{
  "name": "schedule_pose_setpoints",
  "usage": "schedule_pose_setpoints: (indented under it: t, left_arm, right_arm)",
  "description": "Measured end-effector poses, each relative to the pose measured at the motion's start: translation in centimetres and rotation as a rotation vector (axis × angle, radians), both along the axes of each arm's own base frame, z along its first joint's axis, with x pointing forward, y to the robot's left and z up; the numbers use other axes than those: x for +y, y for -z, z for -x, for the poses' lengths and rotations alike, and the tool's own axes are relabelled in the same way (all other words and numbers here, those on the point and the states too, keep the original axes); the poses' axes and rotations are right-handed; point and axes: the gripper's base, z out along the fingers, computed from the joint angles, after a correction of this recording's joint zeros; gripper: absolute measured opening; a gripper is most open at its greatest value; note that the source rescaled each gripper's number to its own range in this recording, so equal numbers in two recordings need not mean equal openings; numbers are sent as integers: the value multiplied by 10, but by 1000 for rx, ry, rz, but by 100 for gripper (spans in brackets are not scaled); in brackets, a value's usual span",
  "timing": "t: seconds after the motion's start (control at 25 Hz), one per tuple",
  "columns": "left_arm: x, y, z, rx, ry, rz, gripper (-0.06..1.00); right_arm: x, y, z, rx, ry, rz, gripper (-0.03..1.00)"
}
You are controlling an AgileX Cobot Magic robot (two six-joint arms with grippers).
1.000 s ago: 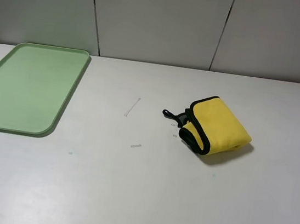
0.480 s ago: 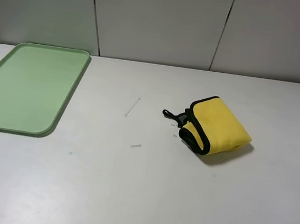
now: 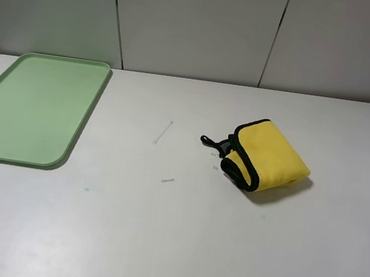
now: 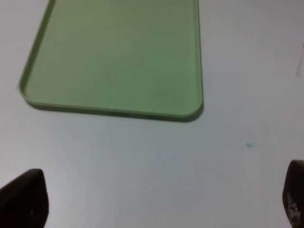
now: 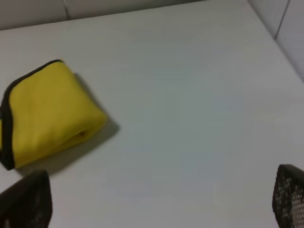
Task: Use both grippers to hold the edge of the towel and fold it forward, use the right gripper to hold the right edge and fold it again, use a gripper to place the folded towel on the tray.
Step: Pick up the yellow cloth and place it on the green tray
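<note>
The towel point(image 3: 268, 156) is seen bundled on the desk point(image 3: 172, 239), well apart from the tray point(image 3: 32, 108) at left. The left end effector point(image 4: 159, 198) and right end effector point(image 5: 157, 198) are spread wide, nothing gripped.

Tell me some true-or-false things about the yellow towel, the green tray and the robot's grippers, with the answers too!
1. The towel lies on the tray. False: it lies on the table, well apart from the tray.
2. The tray has nothing on it. True.
3. The left gripper is holding the towel. False: it is open and holds nothing.
4. The right gripper is open. True.
</note>
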Motion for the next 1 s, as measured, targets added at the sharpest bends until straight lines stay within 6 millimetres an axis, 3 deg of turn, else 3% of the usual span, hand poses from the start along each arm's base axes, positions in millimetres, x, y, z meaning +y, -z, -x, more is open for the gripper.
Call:
schedule_pose_setpoints:
  t: [1.0]
  left_arm:
    - [0,0,0,-3,0,0,98]
  right_arm:
    - [-1,1,-2,-12,3,8,100]
